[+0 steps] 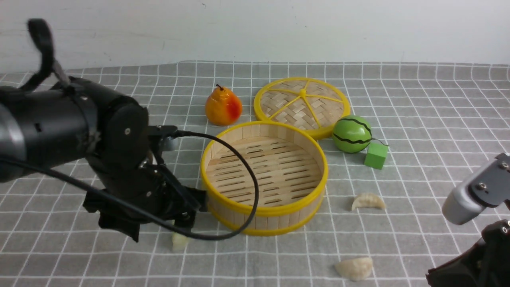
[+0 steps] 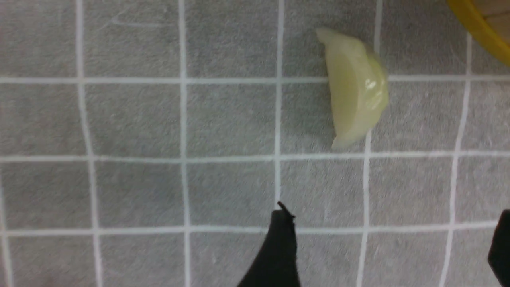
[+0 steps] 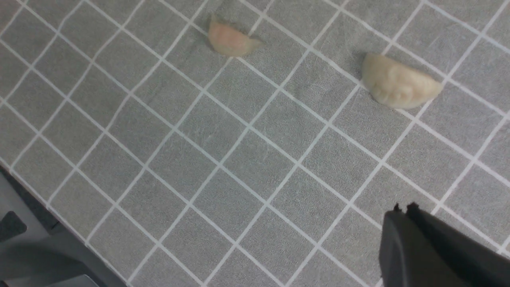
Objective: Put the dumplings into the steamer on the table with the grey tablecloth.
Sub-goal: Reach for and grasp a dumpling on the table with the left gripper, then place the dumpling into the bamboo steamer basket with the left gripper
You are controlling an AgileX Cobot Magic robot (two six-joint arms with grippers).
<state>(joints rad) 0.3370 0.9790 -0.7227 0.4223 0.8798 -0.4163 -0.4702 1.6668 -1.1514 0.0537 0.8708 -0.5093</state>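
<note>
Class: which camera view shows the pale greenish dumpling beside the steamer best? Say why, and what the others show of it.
The left wrist view: the greenish dumpling lies close and unobstructed. The front view shows it small, partly behind the left arm's cable. The right wrist view lacks it.

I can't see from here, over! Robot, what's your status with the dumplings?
Left end effector open beside greenish dumpling. Right end effector shut, empty. Two more dumplings on cloth, steamer empty. Cable loops across steamer front.

A plain white wall [image 1: 255, 28] runs behind, faintly scuffed; soft, even light falls throughout.
</note>
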